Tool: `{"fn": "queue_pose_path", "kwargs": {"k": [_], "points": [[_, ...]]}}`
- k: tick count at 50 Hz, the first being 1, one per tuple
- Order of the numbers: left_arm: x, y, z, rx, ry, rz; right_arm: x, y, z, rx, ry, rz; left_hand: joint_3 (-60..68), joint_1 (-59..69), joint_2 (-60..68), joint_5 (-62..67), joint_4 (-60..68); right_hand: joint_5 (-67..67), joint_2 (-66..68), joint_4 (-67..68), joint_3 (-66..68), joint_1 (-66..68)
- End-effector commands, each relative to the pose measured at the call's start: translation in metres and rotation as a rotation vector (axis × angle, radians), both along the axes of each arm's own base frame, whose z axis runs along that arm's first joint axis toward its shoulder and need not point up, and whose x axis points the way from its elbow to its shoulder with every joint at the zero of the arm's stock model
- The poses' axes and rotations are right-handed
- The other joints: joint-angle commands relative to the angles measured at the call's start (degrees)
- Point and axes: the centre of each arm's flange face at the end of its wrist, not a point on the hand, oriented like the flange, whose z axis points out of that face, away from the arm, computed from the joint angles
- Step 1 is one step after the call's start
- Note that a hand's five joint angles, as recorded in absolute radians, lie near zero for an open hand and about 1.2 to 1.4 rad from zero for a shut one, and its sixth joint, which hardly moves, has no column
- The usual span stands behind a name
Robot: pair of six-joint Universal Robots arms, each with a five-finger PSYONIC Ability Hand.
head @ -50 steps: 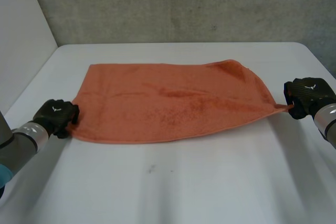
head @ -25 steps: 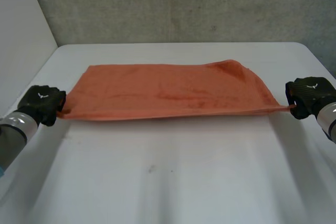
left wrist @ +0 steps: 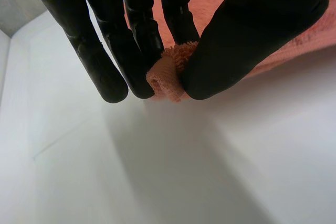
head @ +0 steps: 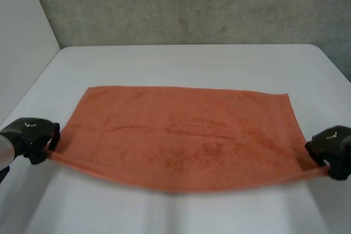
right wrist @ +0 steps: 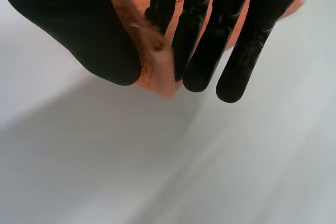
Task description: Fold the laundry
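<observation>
1. Orange terry towel (head: pixel 181 135) spreads wide across the white table (head: pixel 192 64) in the head view, its long edges running from side to side. The far edge lies straight on the tabletop. The near edge runs in a shallow sagging curve from one hand to the other. The left hand (head: pixel 30 138) is at the towel's near left corner and the right hand (head: pixel 332 146) at its near right corner, each just off the cloth's side, and the two are well apart (the full length of the towel lies between them). A grey concrete wall (head: pixel 192 4) stands behind the table.

2. In the left wrist view, the left hand (left wrist: pixel 252 30) pinches the towel corner (left wrist: pixel 165 77) between its thumb and its straight fingers (left wrist: pixel 131 51). A small tuft of orange pile and hem pokes out at the fingertips. The rest of the cloth runs away behind the thumb, and the corner is held clear of the white table (left wrist: pixel 210 171) below.

3. In the right wrist view, the right hand (right wrist: pixel 79 30) holds the other corner the same way. The thumb presses the towel (right wrist: pixel 155 61) against the straight fingers (right wrist: pixel 210 40), and the hemmed tip sticks out just past the thumb. More orange cloth shows between and beyond the fingers, with the table (right wrist: pixel 157 171) underneath.
</observation>
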Motion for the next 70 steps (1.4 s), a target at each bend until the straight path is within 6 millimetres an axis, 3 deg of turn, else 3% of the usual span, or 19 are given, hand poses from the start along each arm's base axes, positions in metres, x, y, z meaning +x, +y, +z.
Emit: {"fn": "queue_pose_path", "kwargs": {"k": [1,7,12,20,28,43,44,45,46,47,48,49,50,53,56,58,61,66,70], "points": [[-0.010,-0.039,-0.014,-0.100,-0.009,-0.047,0.000,-0.039,-0.008,-0.139,-0.053,-0.056,10.6,13.9,10.4,12.2,10.3,13.4,12.7,11.7,12.1,24.1],[-0.024,-0.070,-0.019,-0.193,-0.009,-0.089,0.009,-0.066,-0.015,-0.199,-0.131,-0.089,10.6,13.9,10.4,12.2,10.3,13.4,12.7,11.7,12.1,24.1],[-0.045,-0.115,-0.023,-0.332,0.001,-0.114,0.020,-0.102,-0.022,-0.309,-0.205,-0.124,10.6,13.9,10.4,12.2,10.3,13.4,12.7,11.7,12.1,24.1],[-0.060,-0.154,-0.031,-0.427,0.014,-0.094,0.037,-0.135,-0.032,-0.445,-0.186,-0.141,10.6,13.9,10.4,12.2,10.3,13.4,12.7,11.7,12.1,24.1],[-0.076,-0.169,-0.050,-0.475,0.021,-0.123,0.049,-0.156,-0.047,-0.516,-0.183,-0.135,10.6,13.9,10.4,12.2,10.3,13.4,12.7,11.7,12.1,24.1],[-0.082,-0.191,-0.068,-0.530,0.028,-0.130,0.051,-0.182,-0.050,-0.656,-0.190,-0.153,10.6,13.9,10.4,12.2,10.3,13.4,12.7,11.7,12.1,24.1],[-0.084,-0.191,-0.067,-0.542,0.030,-0.136,0.053,-0.182,-0.052,-0.654,-0.193,-0.150,10.6,13.9,10.4,12.2,10.3,3.8,3.1,2.1,2.5,14.5],[-0.084,-0.191,-0.067,-0.542,0.031,-0.136,0.053,-0.182,-0.052,-0.654,-0.193,-0.150,10.6,13.9,10.4,12.2,10.3,3.7,3.0,2.0,2.4,14.4],[-0.087,-0.191,-0.067,-0.559,0.032,-0.143,0.055,-0.182,-0.051,-0.657,-0.194,-0.148,-4.0,-0.7,-4.3,-2.5,-4.3,-32.3,-33.0,-33.9,-33.6,-21.6],[-0.091,-0.190,-0.065,-0.584,0.034,-0.152,0.058,-0.181,-0.051,-0.659,-0.196,-0.147,-32.1,-28.8,-32.4,-30.6,-32.5,-56.6,-57.3,-58.3,-57.9,-45.9],[-0.091,-0.190,-0.065,-0.584,0.034,-0.152,0.058,-0.181,-0.051,-0.659,-0.196,-0.147,-32.4,-29.1,-32.7,-30.9,-32.7,-56.6,-57.3,-58.3,-57.9,-45.9],[-0.094,-0.188,-0.067,-0.595,0.035,-0.160,0.058,-0.181,-0.049,-0.664,-0.197,-0.154,-49.9,-46.6,-50.2,-48.4,-50.2,-56.6,-57.3,-58.3,-57.9,-45.9],[-0.094,-0.188,-0.067,-0.596,0.035,-0.160,0.058,-0.181,-0.049,-0.664,-0.197,-0.154,-50.1,-46.8,-50.3,-48.5,-50.4,-56.6,-57.3,-58.3,-57.9,-45.9],[-0.099,-0.183,-0.060,-0.638,0.043,-0.172,0.058,-0.181,-0.041,-0.681,-0.209,-0.170,-53.6,-50.3,-53.9,-52.1,-53.9,-56.6,-57.3,-58.3,-57.9,-45.9],[-0.100,-0.183,-0.047,-0.688,0.048,-0.170,0.057,-0.180,-0.024,-0.710,-0.244,-0.183,-56.8,-53.5,-57.1,-55.3,-57.1,-56.6,-57.3,-58.3,-57.9,-45.9],[-0.099,-0.179,-0.034,-0.711,0.050,-0.167,0.056,-0.177,-0.001,-0.744,-0.294,-0.202,-56.6,-53.4,-56.9,-55.1,-57.0,-56.6,-57.3,-58.3,-57.9,-45.9],[-0.099,-0.177,-0.025,-0.722,0.053,-0.166,0.055,-0.175,0.011,-0.760,-0.322,-0.212,-56.6,-53.4,-56.9,-55.1,-57.0,-56.6,-57.3,-58.3,-57.9,-45.9],[-0.097,-0.159,0.006,-0.749,0.074,-0.159,0.052,-0.156,0.058,-0.817,-0.407,-0.227,-56.4,-53.2,-56.7,-54.9,-56.8,-56.6,-57.3,-58.3,-57.9,-45.9],[-0.094,-0.146,0.019,-0.742,0.106,-0.149,0.053,-0.141,0.072,-0.821,-0.427,-0.214,-56.3,-53.0,-56.6,-54.8,-56.6,-56.6,-57.3,-58.3,-57.9,-45.9]]}}
